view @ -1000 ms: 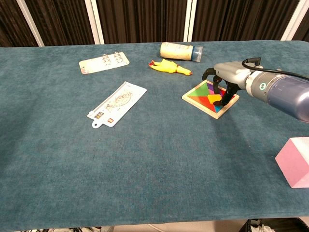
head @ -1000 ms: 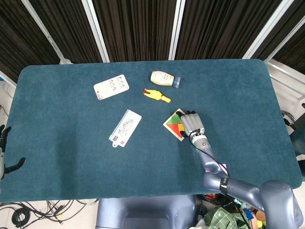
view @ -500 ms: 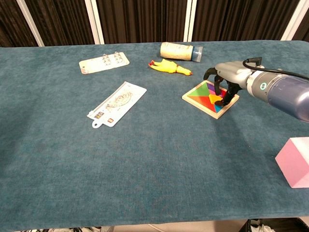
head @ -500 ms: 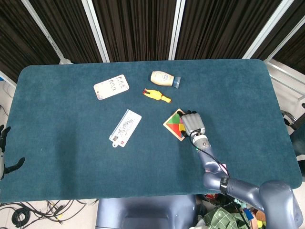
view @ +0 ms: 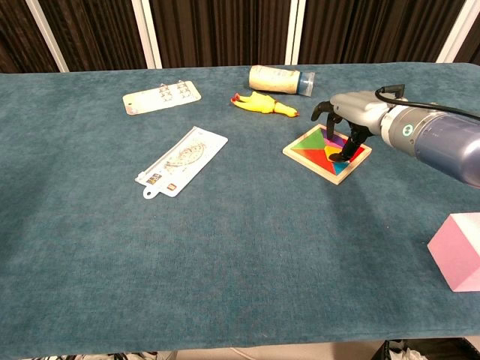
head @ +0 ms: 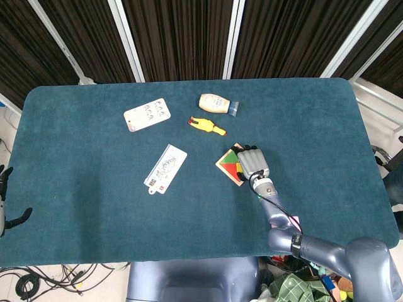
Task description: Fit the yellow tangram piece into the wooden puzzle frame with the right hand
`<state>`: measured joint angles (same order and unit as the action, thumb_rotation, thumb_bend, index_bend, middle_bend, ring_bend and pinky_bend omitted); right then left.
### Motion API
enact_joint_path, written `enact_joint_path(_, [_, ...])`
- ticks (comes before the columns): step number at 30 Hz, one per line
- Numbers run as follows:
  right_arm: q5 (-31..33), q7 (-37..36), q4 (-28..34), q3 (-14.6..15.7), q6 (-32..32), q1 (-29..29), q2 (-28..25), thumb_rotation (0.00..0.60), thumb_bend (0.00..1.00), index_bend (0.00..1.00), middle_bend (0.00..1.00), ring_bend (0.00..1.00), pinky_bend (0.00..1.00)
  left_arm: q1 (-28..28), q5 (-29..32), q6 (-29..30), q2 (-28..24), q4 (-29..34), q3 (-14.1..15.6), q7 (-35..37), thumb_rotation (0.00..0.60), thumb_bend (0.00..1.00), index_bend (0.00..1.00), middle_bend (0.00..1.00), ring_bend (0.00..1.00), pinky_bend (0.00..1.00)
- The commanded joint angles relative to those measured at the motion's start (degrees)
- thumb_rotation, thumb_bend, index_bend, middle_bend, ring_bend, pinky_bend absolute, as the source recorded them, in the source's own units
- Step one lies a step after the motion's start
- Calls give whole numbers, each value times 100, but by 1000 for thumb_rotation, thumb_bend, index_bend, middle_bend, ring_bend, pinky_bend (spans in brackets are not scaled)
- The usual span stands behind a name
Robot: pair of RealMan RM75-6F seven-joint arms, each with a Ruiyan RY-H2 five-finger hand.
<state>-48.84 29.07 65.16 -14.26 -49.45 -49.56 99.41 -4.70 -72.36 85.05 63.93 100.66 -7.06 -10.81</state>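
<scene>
The teal table [view: 225, 262] is taking up nearly all of both views, and the right arm [view: 439, 142] is reaching across its right side from the near edge. A pink block [view: 457, 251] is sitting near the table's right front corner in the chest view, well apart from the work. Further in, a white blister card [view: 181, 160] is lying left of centre, another card [view: 162, 97] is lying toward the far left, and a mayonnaise bottle [view: 279, 79] and a rubber chicken [view: 262, 104] are lying just beyond the wooden puzzle frame [view: 300, 153]. The right hand [view: 346, 120] is hovering over the frame with its fingers curled down, fingertips touching the yellow tangram piece [view: 332, 154]; whether it is pinching or only pressing is hard to tell. The piece is looking nearly seated among the coloured pieces, so the fitting is seeming almost done, with only a final press and release remaining. The left hand [head: 5, 207] is hanging off the table's left edge, apparently holding nothing.
</scene>
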Motion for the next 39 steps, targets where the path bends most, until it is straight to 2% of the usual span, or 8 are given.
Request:
enact_joint_path(1, [-32, 14, 54, 35, 1, 0, -13, 600, 234, 178, 328, 188, 219, -3, 10, -9, 0, 5, 0, -8, 600, 214, 74, 0, 0, 0])
enact_joint_path(17, [-270, -11, 248, 141, -67, -8, -18, 600, 234, 178, 350, 188, 219, -5, 48, -13, 1, 19, -13, -26, 600, 219, 71, 0, 0, 0])
enact_joint_path(39, [-246, -115, 187, 218, -53, 128, -86, 600, 234, 178, 385, 188, 218, -2, 42, 4, 11, 7, -10, -53, 600, 219, 71, 0, 0, 0])
